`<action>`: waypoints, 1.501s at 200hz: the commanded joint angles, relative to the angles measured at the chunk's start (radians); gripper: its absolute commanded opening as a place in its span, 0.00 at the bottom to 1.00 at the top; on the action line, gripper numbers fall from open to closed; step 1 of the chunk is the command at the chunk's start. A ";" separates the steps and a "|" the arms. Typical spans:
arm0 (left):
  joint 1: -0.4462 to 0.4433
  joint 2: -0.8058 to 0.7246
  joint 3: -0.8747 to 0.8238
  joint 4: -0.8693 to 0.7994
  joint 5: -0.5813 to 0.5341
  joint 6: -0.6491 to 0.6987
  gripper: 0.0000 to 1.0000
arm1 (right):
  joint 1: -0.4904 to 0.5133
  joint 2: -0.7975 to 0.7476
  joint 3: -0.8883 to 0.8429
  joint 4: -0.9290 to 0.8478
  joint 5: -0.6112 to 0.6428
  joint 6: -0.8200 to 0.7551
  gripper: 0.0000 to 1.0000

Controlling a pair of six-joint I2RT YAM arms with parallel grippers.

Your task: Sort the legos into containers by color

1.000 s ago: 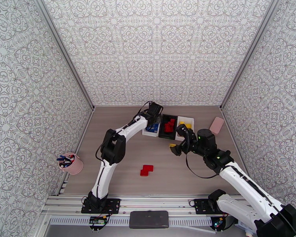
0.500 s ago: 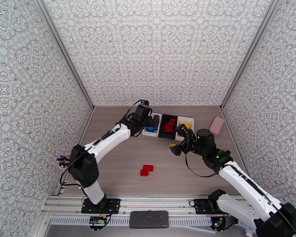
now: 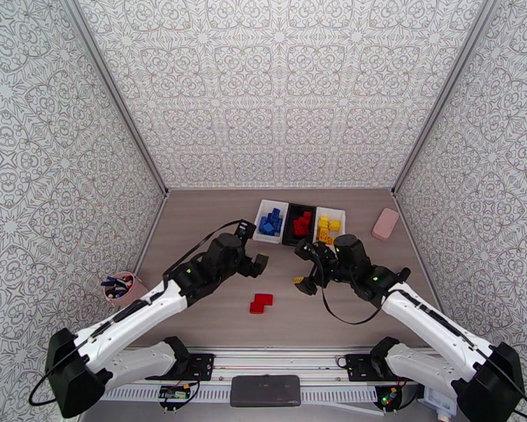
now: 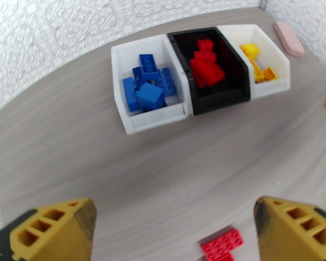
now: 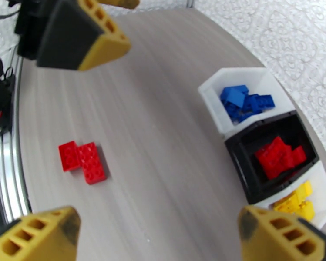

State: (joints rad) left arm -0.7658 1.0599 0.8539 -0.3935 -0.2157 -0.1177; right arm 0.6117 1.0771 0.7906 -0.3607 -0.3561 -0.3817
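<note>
Back from the containers [image 3: 259,232] comes the left arm, which a moment ago was reaching over the blue bin; the right gripper [image 3: 300,267] has drifted nearer too, while the red legos [image 3: 261,302] have not budged. Those two red bricks lie touching each other on the table, well in front of the containers' black middle bin, still unsorted. Inside the row, blue fills the left white bin, red the black one and yellow the right white one. From where I stand the worry is crowding: both grippers hang in front of the containers, above and either side of the same red pair, so if both dive they could knock together. A pinch on one brick might also shove its neighbour away or lift it half-caught. The left arm stretches long and low, and the left gripper [image 3: 252,246] tips down with its jaws spread wide and empty. The right arm is bent at the elbow, and its jaws are just as wide with nothing held.
</note>
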 commanded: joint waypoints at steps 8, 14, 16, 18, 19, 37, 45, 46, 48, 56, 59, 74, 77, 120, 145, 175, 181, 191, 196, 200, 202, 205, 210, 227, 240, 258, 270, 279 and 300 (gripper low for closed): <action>-0.021 -0.119 -0.096 -0.053 0.106 0.122 1.00 | 0.058 0.060 -0.004 -0.031 0.002 -0.063 0.99; -0.024 -0.148 -0.116 -0.061 0.131 0.138 1.00 | 0.070 0.074 -0.005 -0.025 0.002 -0.064 1.00; -0.025 -0.157 -0.121 -0.062 0.142 0.143 1.00 | 0.074 0.079 -0.005 -0.023 0.002 -0.064 0.99; -0.025 -0.165 -0.126 -0.064 0.152 0.148 1.00 | 0.078 0.082 -0.005 -0.021 0.002 -0.064 1.00; -0.026 -0.170 -0.130 -0.065 0.158 0.151 1.00 | 0.081 0.085 -0.006 -0.020 0.002 -0.064 1.00; -0.029 -0.247 -0.183 -0.071 0.231 0.197 1.00 | 0.115 0.125 -0.004 -0.007 0.010 -0.074 1.00; -0.032 -0.281 -0.206 -0.072 0.266 0.222 1.00 | 0.131 0.145 0.000 -0.007 0.017 -0.082 0.99; -0.032 -0.286 -0.208 -0.072 0.271 0.224 1.00 | 0.133 0.148 0.000 -0.008 0.018 -0.084 1.00; -0.032 -0.294 -0.213 -0.071 0.279 0.231 0.99 | 0.137 0.154 0.002 -0.009 0.021 -0.086 0.99; -0.032 -0.326 -0.235 -0.071 0.309 0.258 1.00 | 0.152 0.179 0.009 -0.019 0.032 -0.099 0.99; -0.032 -0.338 -0.244 -0.071 0.319 0.268 1.00 | 0.158 0.190 0.012 -0.023 0.037 -0.105 0.99; -0.033 -0.392 -0.277 -0.070 0.350 0.312 1.00 | 0.185 0.243 0.027 -0.041 0.060 -0.129 1.00; -0.033 -0.401 -0.283 -0.072 0.351 0.320 1.00 | 0.189 0.253 0.030 -0.041 0.061 -0.132 1.00; -0.029 -0.468 -0.320 -0.087 0.373 0.366 0.99 | 0.249 0.418 0.076 -0.023 0.091 -0.160 0.99; -0.029 -0.478 -0.323 -0.102 0.407 0.371 1.00 | 0.268 0.507 0.116 -0.002 0.082 -0.157 0.99; -0.027 -0.493 -0.326 -0.119 0.428 0.377 1.00 | 0.283 0.599 0.170 0.008 0.080 -0.170 0.98; -0.028 -0.495 -0.327 -0.121 0.431 0.377 1.00 | 0.283 0.615 0.180 0.008 0.080 -0.172 0.97; -0.028 -0.502 -0.329 -0.124 0.434 0.378 1.00 | 0.284 0.643 0.199 0.009 0.080 -0.170 0.97; -0.027 -0.504 -0.329 -0.126 0.434 0.378 1.00 | 0.284 0.657 0.207 0.010 0.081 -0.168 0.96; -0.027 -0.506 -0.330 -0.126 0.433 0.378 1.00 | 0.284 0.669 0.215 0.009 0.084 -0.168 0.95; -0.026 -0.506 -0.331 -0.127 0.433 0.378 1.00 | 0.284 0.675 0.219 0.009 0.086 -0.168 0.95; -0.026 -0.507 -0.330 -0.128 0.433 0.380 1.00 | 0.284 0.684 0.226 0.008 0.090 -0.166 0.95; -0.025 -0.509 -0.331 -0.128 0.431 0.379 1.00 | 0.286 0.698 0.236 0.005 0.092 -0.166 0.93; -0.026 -0.515 -0.335 -0.126 0.431 0.378 1.00 | 0.287 0.740 0.266 -0.001 0.094 -0.163 0.90; -0.023 -0.518 -0.337 -0.125 0.430 0.379 1.00 | 0.287 0.756 0.276 0.000 0.094 -0.157 0.87; -0.021 -0.524 -0.339 -0.127 0.425 0.382 1.00 | 0.287 0.771 0.283 0.001 0.094 -0.148 0.81; -0.021 -0.526 -0.342 -0.127 0.424 0.384 1.00 | 0.287 0.776 0.288 -0.003 0.087 -0.148 0.75; -0.020 -0.526 -0.343 -0.126 0.418 0.385 1.00 | 0.286 0.780 0.288 -0.007 0.079 -0.149 0.71; -0.017 -0.525 -0.345 -0.126 0.411 0.389 1.00 | 0.287 0.784 0.289 -0.010 0.066 -0.160 0.67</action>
State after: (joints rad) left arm -0.7891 0.5419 0.5217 -0.5053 0.1898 0.2478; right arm 0.8913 1.8351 1.0512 -0.3569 -0.2707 -0.5365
